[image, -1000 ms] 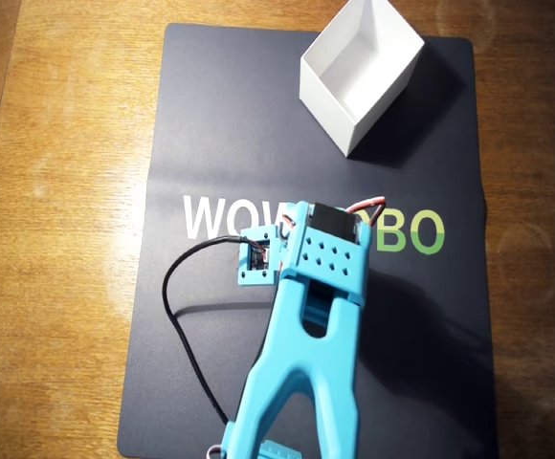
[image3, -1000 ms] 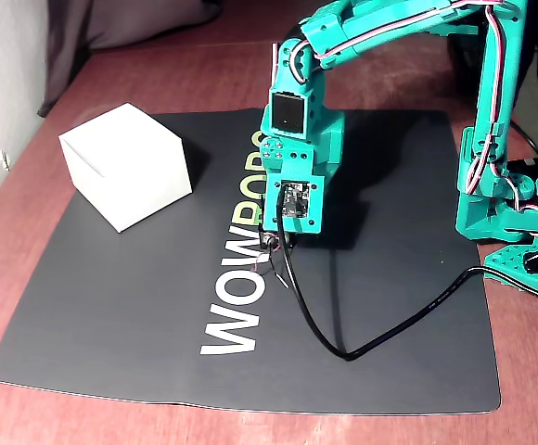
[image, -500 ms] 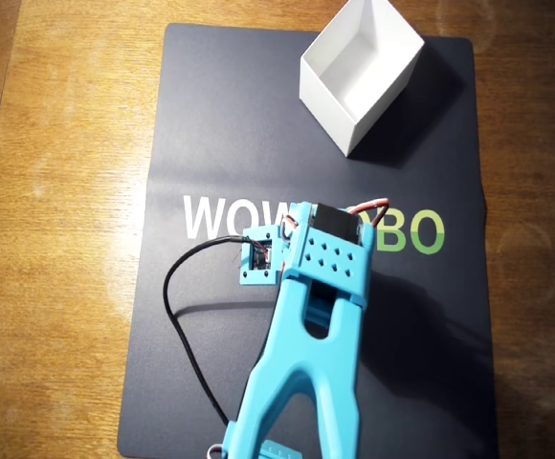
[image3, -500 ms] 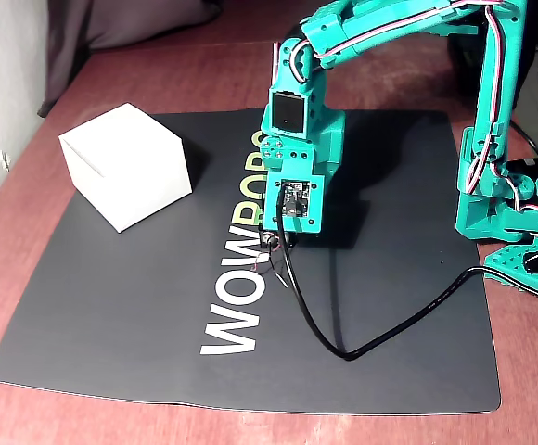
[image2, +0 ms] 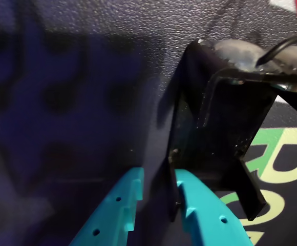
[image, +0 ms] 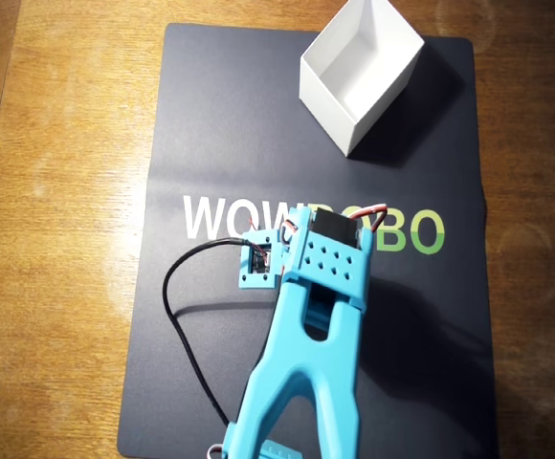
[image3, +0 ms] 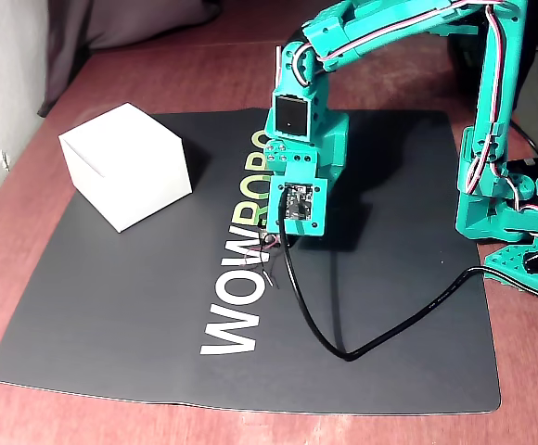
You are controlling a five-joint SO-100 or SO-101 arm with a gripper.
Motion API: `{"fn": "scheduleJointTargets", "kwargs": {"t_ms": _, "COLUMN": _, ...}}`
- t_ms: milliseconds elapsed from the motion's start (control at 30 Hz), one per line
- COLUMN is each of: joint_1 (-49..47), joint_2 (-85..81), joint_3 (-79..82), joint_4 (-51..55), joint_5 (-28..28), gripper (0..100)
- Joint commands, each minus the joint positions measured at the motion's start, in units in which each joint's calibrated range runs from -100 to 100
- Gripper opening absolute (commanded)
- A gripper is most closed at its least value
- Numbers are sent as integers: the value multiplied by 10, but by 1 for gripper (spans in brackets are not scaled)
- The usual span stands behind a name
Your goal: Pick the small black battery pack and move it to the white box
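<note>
Claw (image2: 156, 205) fingers are showing at the bottom of the wrist view as two teal prongs, and a thin wall of the black battery pack (image2: 217, 133) is sitting in the narrow gap between them. They are set close together and that wall is beside the right one, with a gap to the left one, though contact is hard to confirm in the dim picture. The pack itself is filling the right half of that view, with red and black wires leaving its top.

Seen from above, the arm is reaching over the lettering on the black mat (image: 210, 124), and its body is hiding both claw and pack. In the fixed view, the head is hanging low over the same lettering; whether the pack is off the mat is not clear.

Relative to the lettering, the white box (image: 359, 72) is standing well apart, near the mat's far corner in the overhead view, open and with nothing in it. The mat is lying on a wooden table (image: 57, 143).

By my reading, the grasp is not yet made, and the lift, carry and release into the box are not yet done.
</note>
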Motion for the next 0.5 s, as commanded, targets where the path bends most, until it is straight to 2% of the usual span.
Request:
{"fn": "scheduleJointTargets", "kwargs": {"t_ms": 0, "joint_1": 7, "joint_2": -9, "joint_3": 0, "joint_4": 7, "joint_5": 2, "gripper": 6}}
{"fn": "scheduleJointTargets", "kwargs": {"t_ms": 467, "joint_1": -2, "joint_2": -10, "joint_3": -1, "joint_4": 0, "joint_5": 1, "gripper": 5}}
